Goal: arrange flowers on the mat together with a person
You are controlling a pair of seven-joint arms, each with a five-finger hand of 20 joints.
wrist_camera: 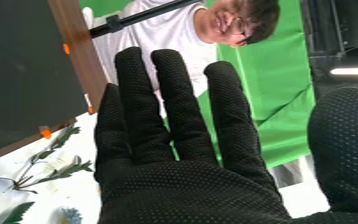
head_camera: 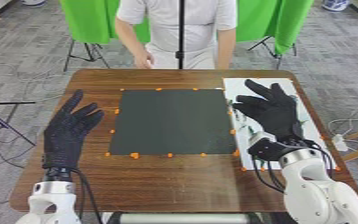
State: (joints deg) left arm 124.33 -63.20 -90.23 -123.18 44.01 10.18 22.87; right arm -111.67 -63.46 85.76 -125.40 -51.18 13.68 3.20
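Fingers [wrist_camera: 182, 100] straight, apart; you're holding your right hand [head_camera: 271, 111] above the white sheet [head_camera: 236, 86], presumably for choosing a sprig [wrist_camera: 69, 170]

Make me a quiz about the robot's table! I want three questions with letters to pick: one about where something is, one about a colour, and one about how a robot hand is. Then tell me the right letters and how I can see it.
1. Where do the leafy sprigs lie?
A: on the dark mat
B: on the white sheet
C: on the floor

2. What colour are the small bits along the mat's edges?
A: blue
B: purple
C: orange

3. How is the robot's right hand?
A: its fingers are straight and it holds nothing
B: it is curled into a fist
C: it is pinching a sprig

Right letters:
1: B, because the right wrist view shows the sprigs on white.
2: C, because bright orange bits dot the mat's edges.
3: A, because its fingers stretch out with nothing between them.
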